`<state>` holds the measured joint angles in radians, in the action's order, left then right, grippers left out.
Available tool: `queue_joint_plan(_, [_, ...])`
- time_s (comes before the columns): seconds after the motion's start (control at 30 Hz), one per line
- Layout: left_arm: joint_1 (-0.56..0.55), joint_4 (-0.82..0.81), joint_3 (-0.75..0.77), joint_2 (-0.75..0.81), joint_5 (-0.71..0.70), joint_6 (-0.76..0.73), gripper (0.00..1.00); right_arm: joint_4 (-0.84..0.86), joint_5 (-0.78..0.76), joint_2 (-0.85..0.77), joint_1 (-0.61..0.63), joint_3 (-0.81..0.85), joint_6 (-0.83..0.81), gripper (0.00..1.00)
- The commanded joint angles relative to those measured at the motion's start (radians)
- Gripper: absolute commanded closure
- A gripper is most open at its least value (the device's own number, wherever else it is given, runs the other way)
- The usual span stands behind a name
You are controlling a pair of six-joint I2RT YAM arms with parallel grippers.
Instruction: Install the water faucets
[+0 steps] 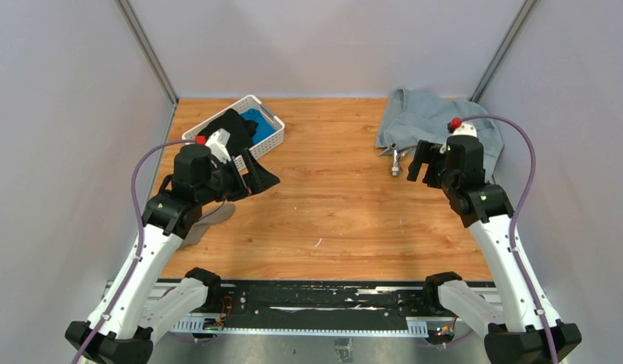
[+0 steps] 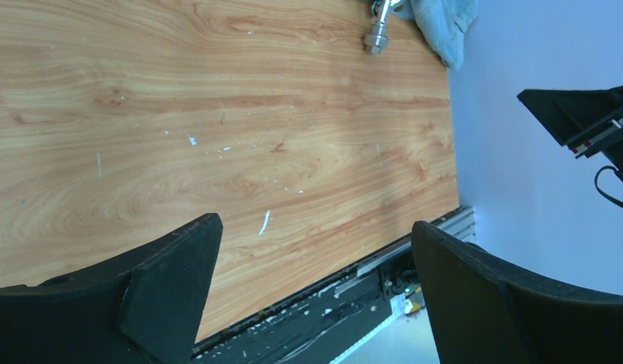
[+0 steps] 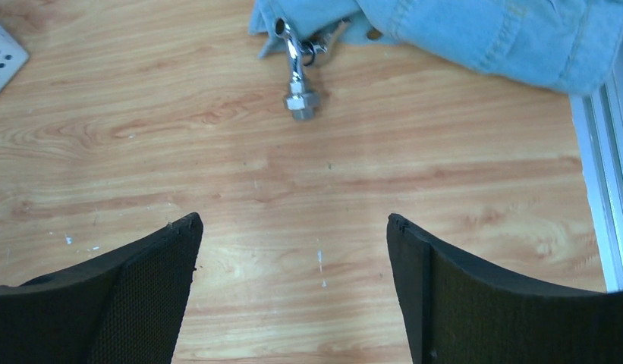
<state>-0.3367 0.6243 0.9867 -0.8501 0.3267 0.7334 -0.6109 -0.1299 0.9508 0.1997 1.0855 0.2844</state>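
A small shiny silver faucet (image 3: 297,70) with a threaded nut end lies on the wooden table, its handle end at the edge of a blue-grey cloth (image 3: 475,34). It shows in the top view (image 1: 395,161) and at the top of the left wrist view (image 2: 378,30). My right gripper (image 3: 291,227) is open and empty, above the table just short of the faucet; in the top view it (image 1: 419,165) sits just right of it. My left gripper (image 1: 261,176) is open and empty, hovering at the left side, far from the faucet.
A white perforated basket (image 1: 272,117) with blue and black contents stands at the back left, behind the left arm. The cloth (image 1: 429,117) lies at the back right. Grey walls close in both sides. A black rail (image 1: 323,299) runs along the near table edge.
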Motion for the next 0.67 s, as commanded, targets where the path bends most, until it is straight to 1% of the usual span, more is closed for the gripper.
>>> queue_joint_plan(0.0, [0.004,0.064,0.047,-0.003,-0.046,-0.094,0.0,-0.087,-0.114,-0.064,-0.015,-0.071,0.094,0.1])
queue_joint_plan(0.1, [0.004,0.087,0.048,0.005,-0.077,-0.118,0.0,-0.089,-0.149,-0.125,-0.016,-0.122,0.111,0.1])
queue_joint_plan(0.2, [0.004,0.076,0.026,0.029,-0.101,-0.113,0.0,-0.087,-0.167,-0.165,-0.015,-0.153,0.11,0.09])
queue_joint_plan(0.63, [0.004,0.003,-0.03,0.065,-0.138,-0.073,0.0,-0.072,-0.238,-0.223,-0.015,-0.147,0.119,0.09])
